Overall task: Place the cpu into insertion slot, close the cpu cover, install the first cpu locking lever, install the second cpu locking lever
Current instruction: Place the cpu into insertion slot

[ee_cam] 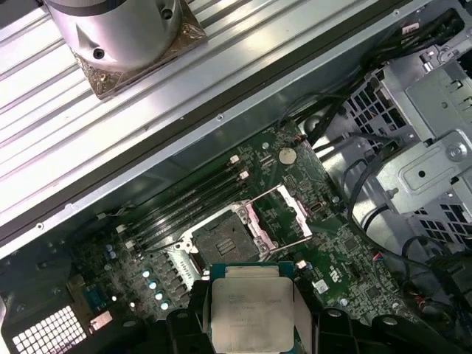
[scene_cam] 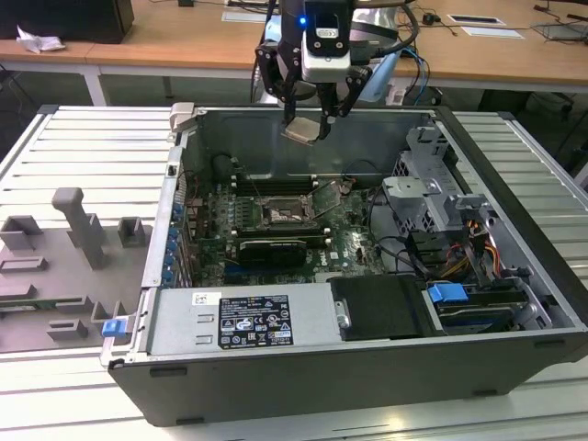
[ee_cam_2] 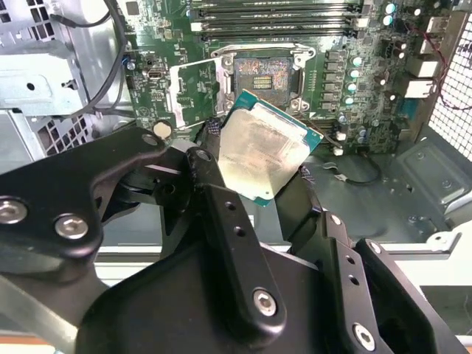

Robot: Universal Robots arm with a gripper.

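Observation:
My gripper [scene_cam: 307, 127] hangs above the open computer case, shut on the cpu [scene_cam: 306, 130], a flat pale silver square held tilted by its edges. In the second wrist view the cpu [ee_cam_2: 263, 151] sits between the black fingers [ee_cam_2: 212, 193], above and short of the insertion slot [ee_cam_2: 262, 74]. In the first wrist view the cpu [ee_cam: 253, 313] is held in the gripper [ee_cam: 253, 328]. The insertion slot [ee_cam: 231, 234] lies bare on the green motherboard [scene_cam: 354, 239]. The cpu cover [ee_cam: 284, 214] stands swung open beside it. In the exterior view the insertion slot [scene_cam: 280, 217] is below the gripper.
A long black graphics card [scene_cam: 271, 248] lies just in front of the socket, and memory slots [scene_cam: 276, 188] lie behind it. A metal drive cage [scene_cam: 432, 197] with cables fills the exterior view's right. A power supply [scene_cam: 239, 317] sits at the front. Grey fixture blocks [scene_cam: 73, 239] stand outside the case.

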